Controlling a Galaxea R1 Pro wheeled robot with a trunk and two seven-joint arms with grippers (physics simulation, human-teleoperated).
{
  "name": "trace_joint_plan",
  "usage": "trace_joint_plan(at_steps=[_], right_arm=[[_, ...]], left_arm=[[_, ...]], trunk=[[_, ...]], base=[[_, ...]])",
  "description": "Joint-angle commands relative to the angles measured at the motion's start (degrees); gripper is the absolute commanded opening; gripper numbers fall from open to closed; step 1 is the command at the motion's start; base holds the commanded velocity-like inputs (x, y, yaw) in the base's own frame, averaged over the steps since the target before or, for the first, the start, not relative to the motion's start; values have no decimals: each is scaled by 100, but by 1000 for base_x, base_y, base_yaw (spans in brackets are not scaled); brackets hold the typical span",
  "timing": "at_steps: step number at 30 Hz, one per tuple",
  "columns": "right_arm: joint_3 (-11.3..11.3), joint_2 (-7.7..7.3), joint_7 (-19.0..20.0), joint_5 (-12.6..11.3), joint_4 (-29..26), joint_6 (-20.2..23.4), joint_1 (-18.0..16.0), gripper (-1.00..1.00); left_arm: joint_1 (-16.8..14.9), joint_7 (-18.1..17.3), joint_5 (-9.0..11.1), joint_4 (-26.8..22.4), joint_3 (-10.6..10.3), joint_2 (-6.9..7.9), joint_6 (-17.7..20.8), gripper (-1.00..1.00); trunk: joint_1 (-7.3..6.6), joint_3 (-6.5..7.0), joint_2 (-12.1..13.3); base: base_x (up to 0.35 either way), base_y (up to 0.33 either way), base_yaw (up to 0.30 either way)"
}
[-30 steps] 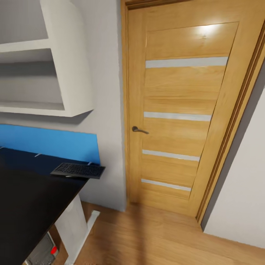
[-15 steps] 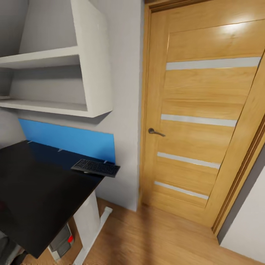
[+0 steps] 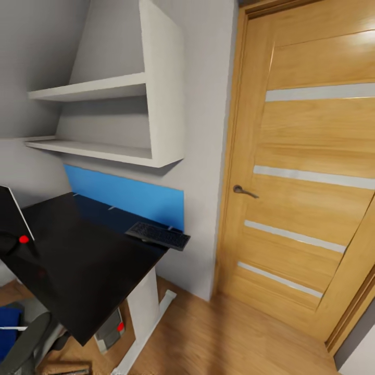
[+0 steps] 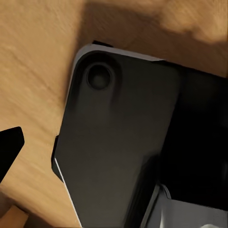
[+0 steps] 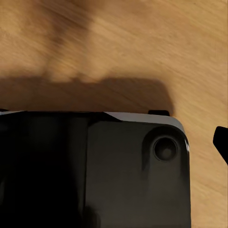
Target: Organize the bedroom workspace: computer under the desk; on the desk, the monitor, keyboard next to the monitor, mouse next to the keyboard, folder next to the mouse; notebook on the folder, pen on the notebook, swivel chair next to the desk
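Now swung leftward since a second ago: monitor edge, folder on swivel chair newly visible; keyboard on desk corner. Approach underway, probably. Jaws look open.

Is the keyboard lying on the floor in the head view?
No, the keyboard lies on the black desk, near its far corner, just in front of the blue wall panel.
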Motion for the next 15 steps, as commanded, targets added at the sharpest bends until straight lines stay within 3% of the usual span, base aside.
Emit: trace_joint_plan(at_steps=[1, 9, 15], right_arm=[[3, 1, -4, 5, -10, -23, -4, 100], [-28, -5, -53, -9, -342, -58, -4, 100], [-37, -21, -320, -10, -589, -68, -7, 100]], left_arm=[[3, -2, 25, -63, 31, -2, -19, 100], [3, -7, 38, -626, 32, -8, -49, 100], [3, -9, 32, -1109, 27, -40, -41, 100]], trunk=[[-21, 11, 35], [-197, 155, 356], [-329, 262, 597]], base=[[0, 0, 284], [0, 0, 283], [0, 0, 277]])
